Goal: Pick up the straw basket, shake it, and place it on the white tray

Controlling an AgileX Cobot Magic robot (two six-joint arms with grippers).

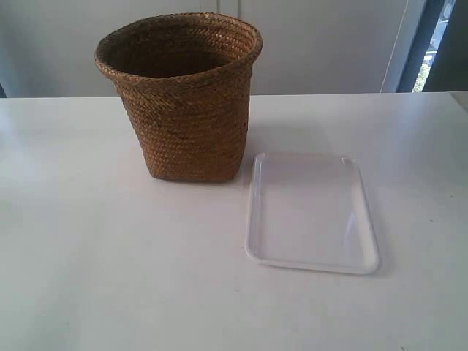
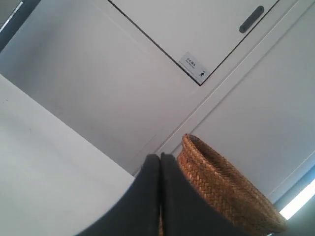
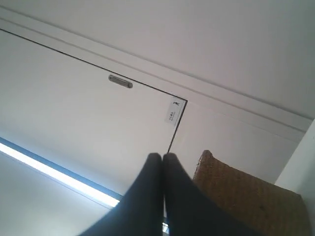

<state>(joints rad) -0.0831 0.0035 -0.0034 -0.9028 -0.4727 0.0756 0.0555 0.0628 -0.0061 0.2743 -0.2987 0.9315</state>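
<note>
Bare white table (image 1: 110, 278) fills the front of the exterior view, with open surface on both sides too. White tray (image 1: 311, 212) sits next, lying flat, long side running away from the camera, low rim visible all round. Open table shows on the tray's near side and at the view's right.

Straw basket (image 1: 186, 124) stands upright on the table, further back and to the view's left of the tray, not on it. Its base corner is just beside the tray's far-left corner; I can't tell if they touch. The flared rim overhangs the narrower base. The table's far edge runs behind the basket, with pale wall panels beyond.

Neither arm shows in the exterior view; only the wrist views show the grippers.
- Left gripper (image 2: 160, 162): dark fingers pressed together, nothing between them. The basket's braided rim (image 2: 221, 191) is close beyond the fingers, apart from them. White table surface is also in view.
- Right gripper (image 3: 163, 160): fingers together, holding nothing. The basket's woven side (image 3: 246, 196) is beyond them, apart.

Both wrist views also catch a white cabinet door with a small label (image 2: 194, 67) and a recessed handle (image 3: 120, 81), which the exterior view doesn't show. The tray shows in neither wrist view.
</note>
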